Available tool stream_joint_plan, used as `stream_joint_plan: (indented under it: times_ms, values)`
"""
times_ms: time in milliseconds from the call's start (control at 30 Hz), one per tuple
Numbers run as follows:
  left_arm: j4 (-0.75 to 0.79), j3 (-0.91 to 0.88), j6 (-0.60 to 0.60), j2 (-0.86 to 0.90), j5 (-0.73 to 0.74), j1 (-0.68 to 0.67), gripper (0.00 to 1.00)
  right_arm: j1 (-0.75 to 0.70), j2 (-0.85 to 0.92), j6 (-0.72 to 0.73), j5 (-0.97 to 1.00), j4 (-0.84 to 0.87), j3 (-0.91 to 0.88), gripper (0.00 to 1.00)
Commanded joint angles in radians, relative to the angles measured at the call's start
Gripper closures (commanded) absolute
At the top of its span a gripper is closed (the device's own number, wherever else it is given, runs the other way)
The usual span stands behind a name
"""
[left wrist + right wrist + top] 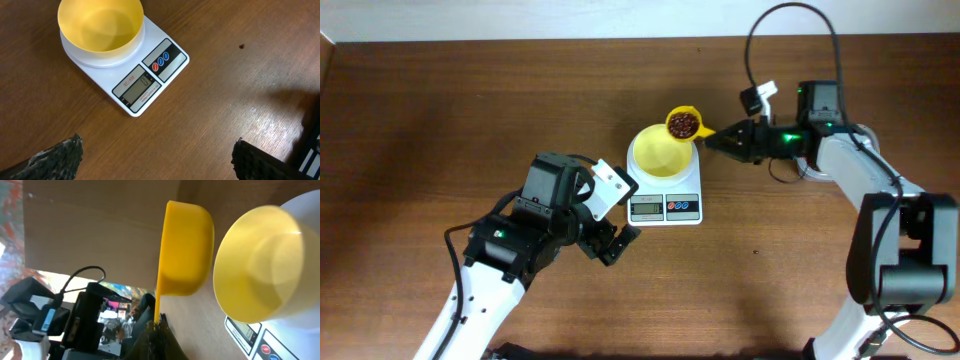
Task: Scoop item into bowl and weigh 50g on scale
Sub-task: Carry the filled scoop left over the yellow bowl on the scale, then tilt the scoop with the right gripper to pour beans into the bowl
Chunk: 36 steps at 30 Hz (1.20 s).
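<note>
yellow and loaded with dark reddish-brown beans [682,124], a small scoop [186,250] is held level at the far right edge of the bowl [658,155]. the bowl is seated on the white scale [665,207] at the middle of the table [470,100]. its inside is seen bare from the left wrist, so no beans are judged to have been delivered yet. the display cannot be read with certainty.

several risks are judged from this position. the scoop is placed only partly over the rim, so a tip begun from here could send beans onto the scale's platform or the table. a dark speck [242,46] on the wood to the right of the scale may be a stray bean. if the whole load were dumped at once, the target weight could be overshot. only the thin handle is gripped, so the scoop could swivel under its own load. the light bowl could also be nudged off centre if its rim were struck.

the right claw [718,138] is closed tight on the scoop's handle. the left claw [615,243] is spread to its widest, near and left of the scale. nothing is held or touched by it, and bare table is seen between its fingertips [56,159].
</note>
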Motion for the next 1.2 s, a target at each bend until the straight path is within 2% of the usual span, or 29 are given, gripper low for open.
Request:
stream_joint_plan:
  times_ms: [0,367,467,700,833,1167]
  values:
    - [0.002,-0.007,-0.006,-0.013,-0.003,-0.002,0.01,0.039,0.008,-0.007,0.038,0.004,0.004,0.96]
    - [0.002,-0.007,-0.006,-0.013,-0.003,-0.002,0.01,0.046,0.008,-0.081,0.271,0.003,0.004,0.96]
    - [0.002,-0.007,-0.006,-0.013,-0.003,-0.002,0.01,0.050,0.008,-0.143,0.271,0.003,0.004,0.96]
    - [0.002,-0.007,-0.006,-0.013,-0.003,-0.002,0.01,0.093,0.008,-0.394,0.272,0.004,0.004,0.96]
    - [0.002,-0.007,-0.006,-0.013,-0.003,-0.002,0.01,0.096,0.008,-0.417,0.331,0.005,0.004,0.96]
    - [0.002,-0.007,-0.006,-0.013,-0.003,-0.002,0.01,0.095,0.008,-0.786,0.354,0.004,0.004,0.96]
